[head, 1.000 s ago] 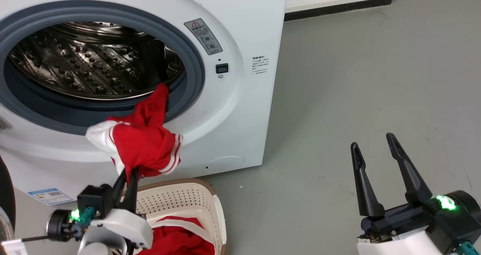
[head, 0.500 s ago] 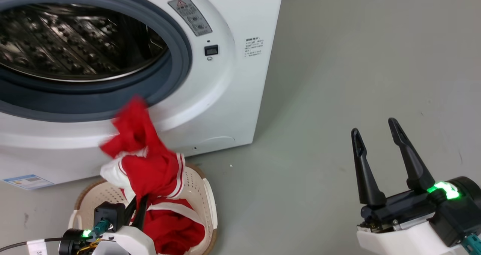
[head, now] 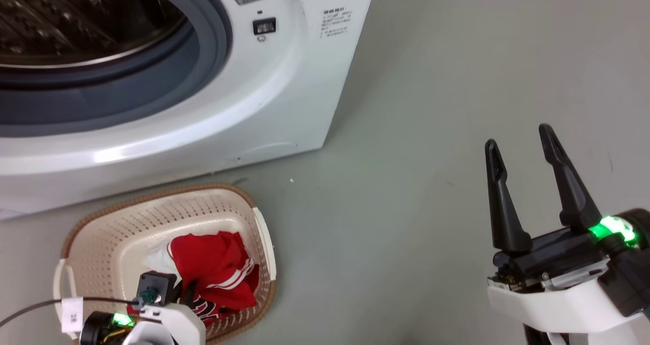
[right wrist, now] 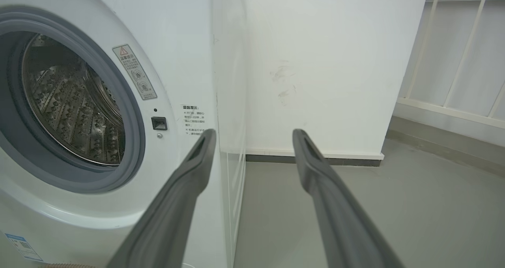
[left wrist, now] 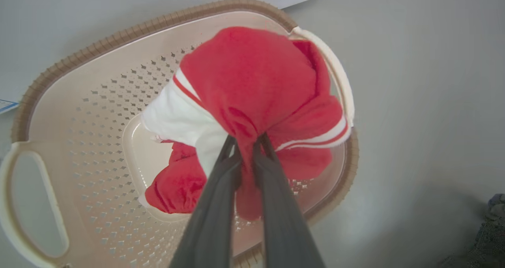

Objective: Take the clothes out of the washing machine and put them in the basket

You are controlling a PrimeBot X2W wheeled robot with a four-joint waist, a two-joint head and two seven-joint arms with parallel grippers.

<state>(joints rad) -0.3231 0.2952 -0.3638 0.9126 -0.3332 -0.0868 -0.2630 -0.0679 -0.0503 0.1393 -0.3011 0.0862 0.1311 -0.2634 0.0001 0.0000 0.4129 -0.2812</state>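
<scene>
The red and white clothes [head: 216, 271] hang bunched inside the cream basket [head: 101, 233] on the floor in front of the washing machine [head: 284, 81]. My left gripper [head: 185, 293] is shut on a fold of the top garment. In the left wrist view the clothes [left wrist: 252, 86] bulge over the basket [left wrist: 79, 114] from my left gripper [left wrist: 246, 143], with more red fabric lying on the basket's bottom. My right gripper [head: 518, 136] stands open over bare floor at the right, holding nothing. In the right wrist view my right gripper [right wrist: 254, 135] points past the washing machine [right wrist: 177, 43], whose steel drum shows no fabric.
The washing machine's porthole stands open at the upper left. A white wall [right wrist: 323, 62] with a dark baseboard rises behind the machine. Grey floor [head: 431, 106] spreads between the basket and my right gripper. A cable [head: 30, 309] runs from my left wrist.
The red garment came out of the porthole and went down into the basket with my left gripper still shut on it. The head camera tilted downward. My right gripper stayed open.
</scene>
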